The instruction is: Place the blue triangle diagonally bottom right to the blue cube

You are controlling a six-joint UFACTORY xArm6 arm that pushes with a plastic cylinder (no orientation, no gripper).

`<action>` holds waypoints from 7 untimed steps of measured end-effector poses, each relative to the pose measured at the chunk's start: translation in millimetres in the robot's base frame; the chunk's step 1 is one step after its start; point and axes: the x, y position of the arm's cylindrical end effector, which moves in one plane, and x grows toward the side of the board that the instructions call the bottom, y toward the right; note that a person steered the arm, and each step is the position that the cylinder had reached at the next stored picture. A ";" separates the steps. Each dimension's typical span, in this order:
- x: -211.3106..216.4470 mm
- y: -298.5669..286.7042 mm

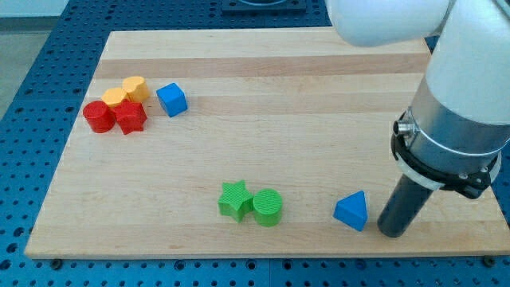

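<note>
Wood board, blue pegboard underneath

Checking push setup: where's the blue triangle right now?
The blue triangle sits near the board's bottom edge toward the view's right, just left of my tip, with the green cylinder further to its left.
</note>
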 end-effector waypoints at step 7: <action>-94.7 -186.8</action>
